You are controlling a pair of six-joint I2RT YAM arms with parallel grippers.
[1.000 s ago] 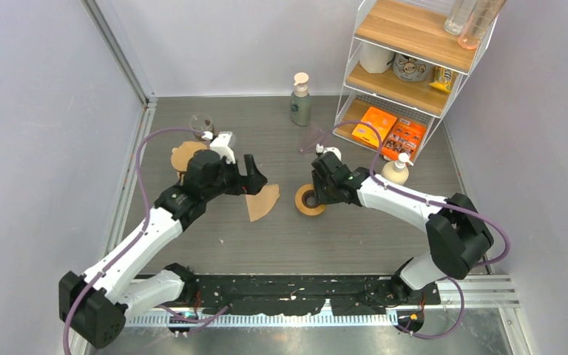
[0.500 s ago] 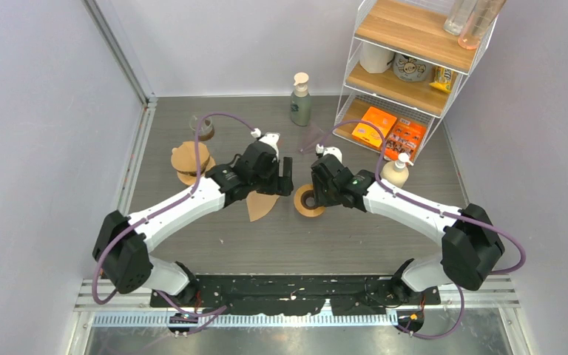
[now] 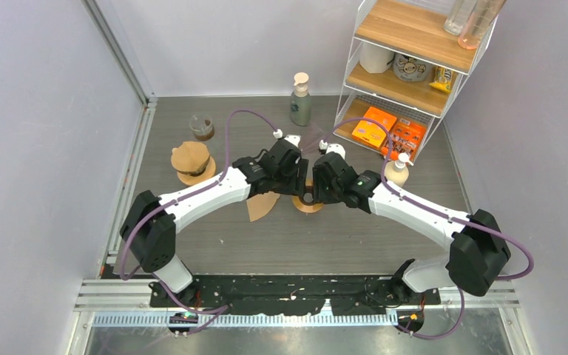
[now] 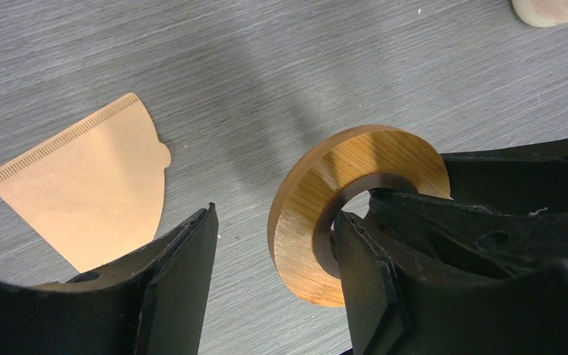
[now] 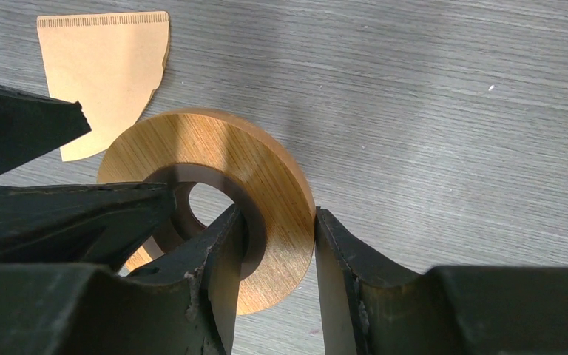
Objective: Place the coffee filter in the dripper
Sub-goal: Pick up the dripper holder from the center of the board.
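Note:
The dripper [image 3: 310, 206] is a bamboo ring with a round hole, tilted up off the table between both grippers. My right gripper [image 5: 277, 213] is shut on its rim, one finger in the hole and one outside. My left gripper [image 4: 276, 214] straddles the opposite side of the dripper [image 4: 303, 244]. It stands open: its right finger is in the hole, and its left finger is apart from the rim. The coffee filter [image 3: 261, 204], a brown paper fan, lies flat on the table left of the dripper. It shows in the left wrist view as the coffee filter [image 4: 89, 188].
A brown stack on a round wooden base [image 3: 191, 159] and a small glass [image 3: 202, 127] sit at the back left. A pump bottle [image 3: 300, 100] stands at the back, a wire shelf [image 3: 407, 66] at the back right, and a second pump bottle [image 3: 395, 170] before it.
My left arm has swung right from above the filter to the dripper, and its jaws have narrowed. The right gripper has kept its hold and shifted slightly.

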